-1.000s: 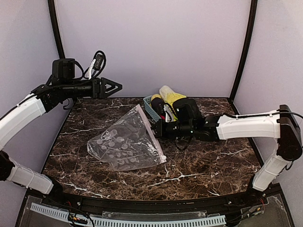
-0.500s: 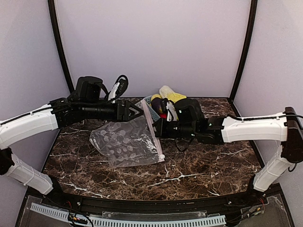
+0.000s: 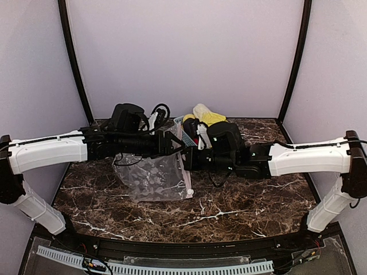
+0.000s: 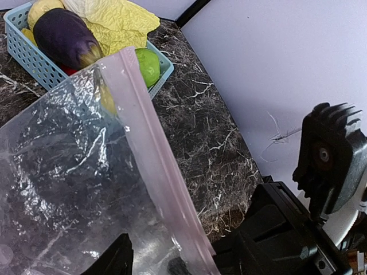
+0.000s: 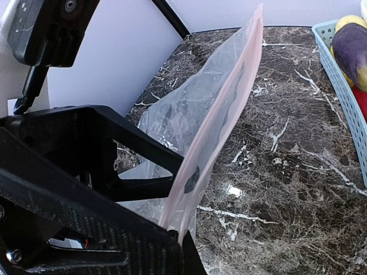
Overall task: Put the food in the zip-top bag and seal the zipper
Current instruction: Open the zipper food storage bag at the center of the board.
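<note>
The zip-top bag (image 3: 153, 177) is clear and dotted, and its mouth edge is lifted at the table's middle. My right gripper (image 3: 189, 160) is shut on the pink zipper (image 5: 226, 109), which runs into its jaws (image 5: 186, 243). My left gripper (image 3: 175, 146) is open at the same edge. In the left wrist view the zipper (image 4: 155, 160) passes between its fingers (image 4: 117, 258). The food lies in a blue basket (image 4: 34, 57): a yellow cabbage (image 4: 117, 23), a purple eggplant (image 4: 66, 37) and a green fruit (image 4: 148, 64). I see no food inside the bag.
The basket (image 3: 182, 130) stands at the back centre, right behind both grippers, with the cabbage (image 3: 207, 114) on top. The two arms meet over the middle of the marble table (image 3: 258, 200). Black frame posts (image 3: 74, 57) stand at the back corners.
My left arm has swung from the back left to the centre and brought its open gripper to the bag's mouth. The right gripper kept hold, and the bag's zipper has become more upright.
</note>
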You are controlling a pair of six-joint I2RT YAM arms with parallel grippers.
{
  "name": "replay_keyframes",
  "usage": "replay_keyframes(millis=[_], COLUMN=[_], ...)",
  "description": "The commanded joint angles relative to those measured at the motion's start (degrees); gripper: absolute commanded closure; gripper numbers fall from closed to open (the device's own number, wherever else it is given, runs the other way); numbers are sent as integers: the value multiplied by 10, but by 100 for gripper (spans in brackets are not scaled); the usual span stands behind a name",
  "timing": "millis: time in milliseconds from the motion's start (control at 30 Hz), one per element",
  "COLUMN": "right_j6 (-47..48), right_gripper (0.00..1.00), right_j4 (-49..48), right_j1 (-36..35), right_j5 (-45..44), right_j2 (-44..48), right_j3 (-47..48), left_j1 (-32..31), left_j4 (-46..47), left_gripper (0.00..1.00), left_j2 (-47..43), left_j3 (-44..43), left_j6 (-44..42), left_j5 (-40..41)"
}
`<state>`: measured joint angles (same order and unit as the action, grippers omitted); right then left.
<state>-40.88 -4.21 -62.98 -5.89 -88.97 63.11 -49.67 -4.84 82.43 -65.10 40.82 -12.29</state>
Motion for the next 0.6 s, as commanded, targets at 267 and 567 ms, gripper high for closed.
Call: replay_keyframes(millis=[267, 567], right_j6=[33, 32], right_gripper=[100, 100], right_j4=[11, 36], right_j1=[-19, -19], right_j5=[-40, -80], right_j2=[-2, -6], right_j3=[34, 39], left_j1=[-5, -5], left_j4=[-56, -93], left_gripper=[59, 75], left_j2=[-4, -23], left_j3=[5, 8], left_j6=[-15, -27], left_j5=[80, 106])
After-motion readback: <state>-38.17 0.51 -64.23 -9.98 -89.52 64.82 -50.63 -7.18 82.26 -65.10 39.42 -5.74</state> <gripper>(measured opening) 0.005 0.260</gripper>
